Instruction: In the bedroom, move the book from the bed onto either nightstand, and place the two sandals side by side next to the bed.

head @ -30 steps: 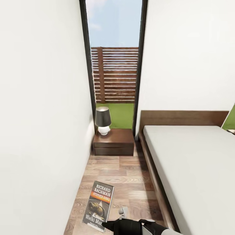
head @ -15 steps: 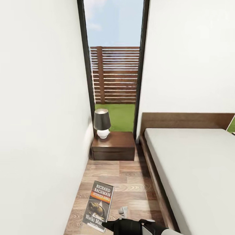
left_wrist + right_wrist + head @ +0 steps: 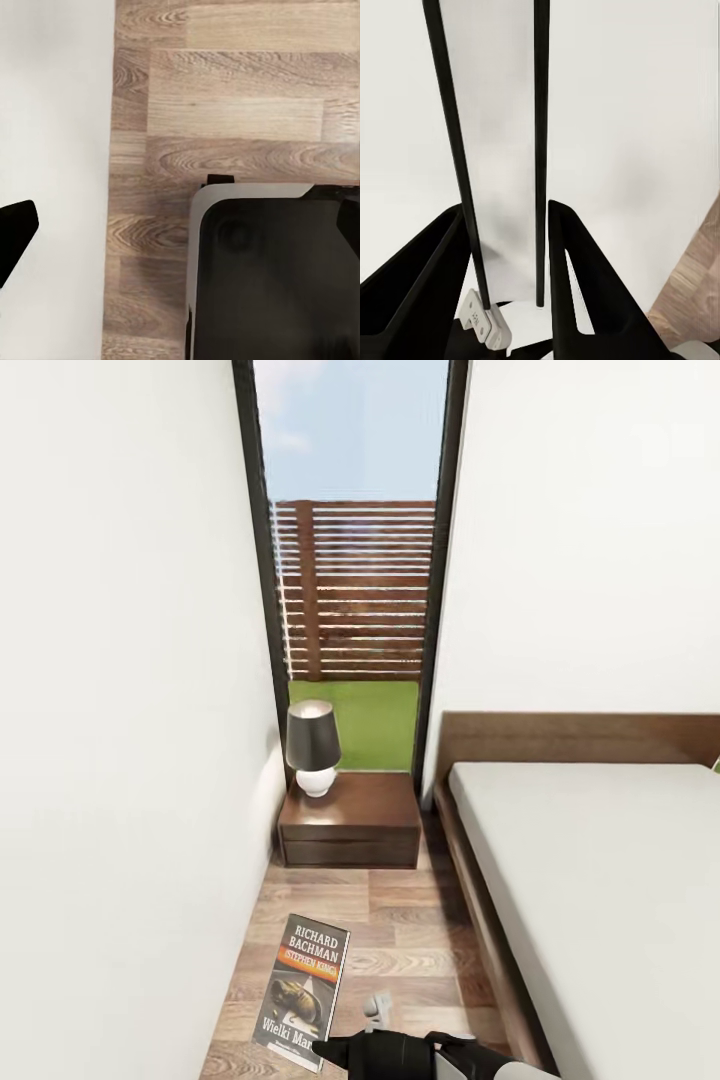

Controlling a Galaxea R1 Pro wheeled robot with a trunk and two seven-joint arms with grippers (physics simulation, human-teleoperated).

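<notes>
the right gripper is clamping the book, carrying it toward the nightstand; next it needs laying beside the lamp. the left's state cannot be told.

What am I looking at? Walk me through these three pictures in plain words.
This is a simulated wheeled robot with two arms, each ending in a pincer.

The large picture is from its head camera, looking into a bedroom. The right pincer holds the book upright above the wood floor. Ahead stands the nightstand, carrying a lamp; the bed lies to the right.

The right wrist camera looks along its black fingers, which flank a pale, dark-edged slab, probably the book edge-on.

The left wrist camera looks down at floor planks.
</notes>
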